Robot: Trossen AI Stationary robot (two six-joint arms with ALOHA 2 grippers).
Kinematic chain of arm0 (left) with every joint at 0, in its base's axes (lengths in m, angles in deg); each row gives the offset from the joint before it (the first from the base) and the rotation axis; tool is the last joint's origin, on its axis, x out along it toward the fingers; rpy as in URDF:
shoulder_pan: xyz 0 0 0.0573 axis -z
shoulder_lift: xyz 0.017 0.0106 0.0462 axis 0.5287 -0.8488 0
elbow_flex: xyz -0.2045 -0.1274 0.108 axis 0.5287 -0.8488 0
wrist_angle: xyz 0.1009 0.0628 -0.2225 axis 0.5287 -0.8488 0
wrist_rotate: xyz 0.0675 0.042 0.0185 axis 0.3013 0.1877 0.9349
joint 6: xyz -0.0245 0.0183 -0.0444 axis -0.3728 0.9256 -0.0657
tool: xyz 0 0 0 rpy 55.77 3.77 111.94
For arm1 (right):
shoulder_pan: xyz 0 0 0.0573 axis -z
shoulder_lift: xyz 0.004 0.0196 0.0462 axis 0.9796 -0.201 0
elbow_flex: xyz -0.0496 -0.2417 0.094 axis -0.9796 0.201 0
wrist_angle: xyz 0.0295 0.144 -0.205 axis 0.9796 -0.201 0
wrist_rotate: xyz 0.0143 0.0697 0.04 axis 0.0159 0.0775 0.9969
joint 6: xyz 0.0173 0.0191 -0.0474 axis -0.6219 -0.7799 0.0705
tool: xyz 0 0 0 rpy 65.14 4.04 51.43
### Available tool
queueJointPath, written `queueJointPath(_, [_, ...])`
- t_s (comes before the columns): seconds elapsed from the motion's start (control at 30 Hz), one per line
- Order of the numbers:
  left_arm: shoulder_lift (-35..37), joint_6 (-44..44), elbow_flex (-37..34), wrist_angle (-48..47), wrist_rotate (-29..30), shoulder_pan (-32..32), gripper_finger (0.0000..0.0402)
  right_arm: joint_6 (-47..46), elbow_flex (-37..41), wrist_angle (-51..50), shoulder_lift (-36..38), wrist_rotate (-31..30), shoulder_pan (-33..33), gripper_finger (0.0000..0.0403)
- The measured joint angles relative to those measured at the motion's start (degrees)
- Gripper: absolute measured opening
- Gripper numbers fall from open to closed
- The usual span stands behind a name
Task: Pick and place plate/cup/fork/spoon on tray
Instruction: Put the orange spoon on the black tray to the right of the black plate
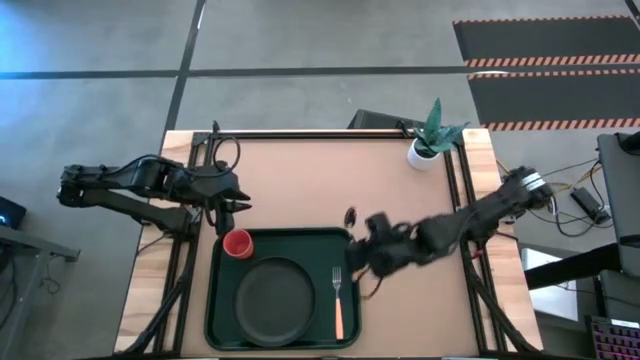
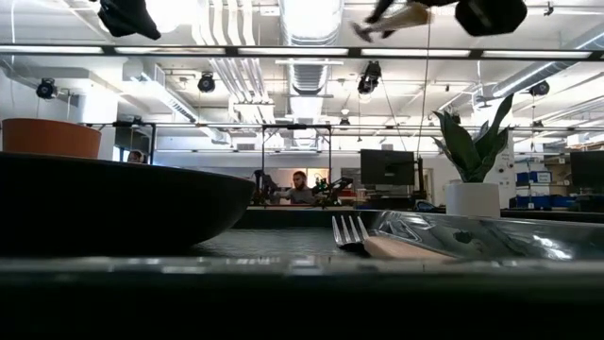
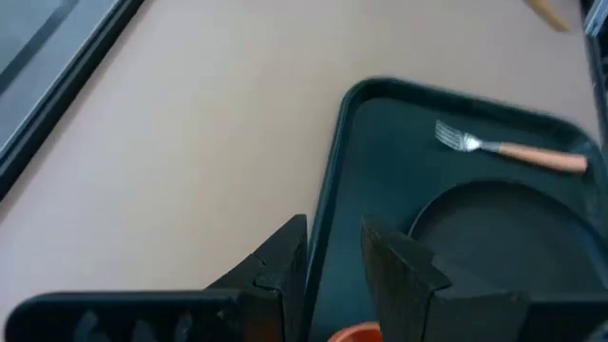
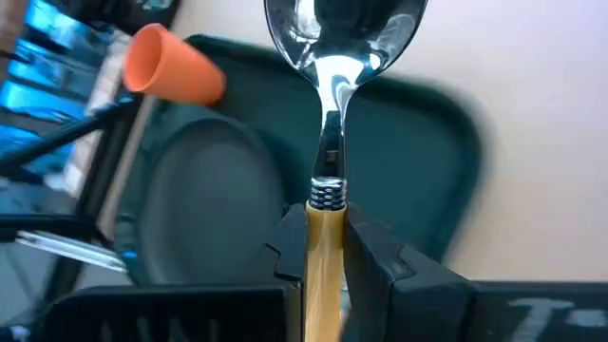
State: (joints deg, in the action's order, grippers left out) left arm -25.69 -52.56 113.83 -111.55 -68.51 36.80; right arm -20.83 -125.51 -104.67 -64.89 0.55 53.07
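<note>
Spoon (image 4: 334, 57) clamped in right gripper (image 4: 325, 242), above tray (image 4: 418, 133).

High cam looks straight down on my table; low cam sits level, close in front of the tray (image 1: 345, 240); wrist cams share it.

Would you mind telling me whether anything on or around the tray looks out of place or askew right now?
Nothing stands out. The plate, cup and fork sit neatly on the tray; only the spoon is off it, held by the right gripper. The left gripper waits beside the tray.
</note>
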Motion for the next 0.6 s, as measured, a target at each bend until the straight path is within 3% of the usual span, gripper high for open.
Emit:
queueJointPath(0.2, [1.01,0.2,0.0,-1.21,0.0,0.0,0.0083,-5.25,-2.84,12.26,-11.7,-0.52,-1.53,0.003])
queueJointPath(0.43, [2.76,1.6,0.0,-1.95,0.0,0.0,0.0083,-7.5,-16.63,9.4,-23.57,4.17,-1.74,0.003])
queueJointPath(0.6, [3.62,1.63,0.0,-3.28,-0.01,0.0,0.0083,-11.27,-27.34,-1.69,-29.79,5.42,-2.81,0.003])
